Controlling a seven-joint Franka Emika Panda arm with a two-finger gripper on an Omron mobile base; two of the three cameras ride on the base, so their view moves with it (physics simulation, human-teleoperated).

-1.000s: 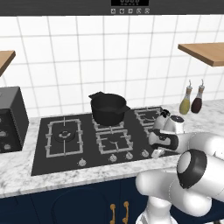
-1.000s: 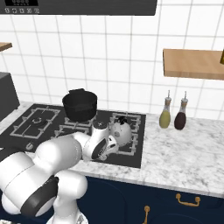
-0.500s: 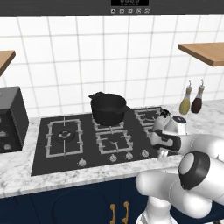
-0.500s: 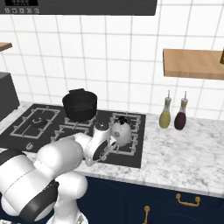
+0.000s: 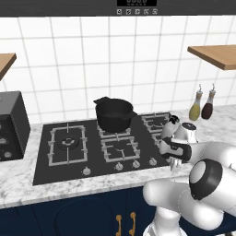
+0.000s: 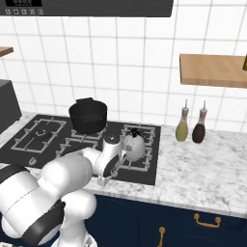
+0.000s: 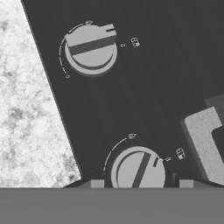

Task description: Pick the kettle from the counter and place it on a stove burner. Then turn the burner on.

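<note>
Jaws: state cannot be told; in the hand view the two finger tips barely rise at the bottom edge, with a round knob (image 7: 138,169) lying between them, but contact is not visible; gripper (image 7: 138,183) points down at the front strip of the black glass cooktop (image 5: 92,159). Kettle (image 6: 134,145) stands on the right front burner grate (image 6: 144,144), off the counter (image 6: 202,169), so the placing step reads as done; it is small, rounded, shiny silver, with a dark lid knob on top, upright, spout not clearly resolved; in the left base view it is mostly hidden behind the wrist. The hand sits just in front of the kettle, low over the knob row, presumably because the burner must now be switched on; judging from position, the knob under the fingers is the candidate, though which burner it serves cannot be confirmed; a second knob (image 7: 91,48) lies further along the strip, its bar at a different angle. Black pot (image 5: 114,114) occupies the centre rear burner, beside the kettle; two slim bottles (image 6: 191,126) stand on the counter against the tiles, well clear.
</note>
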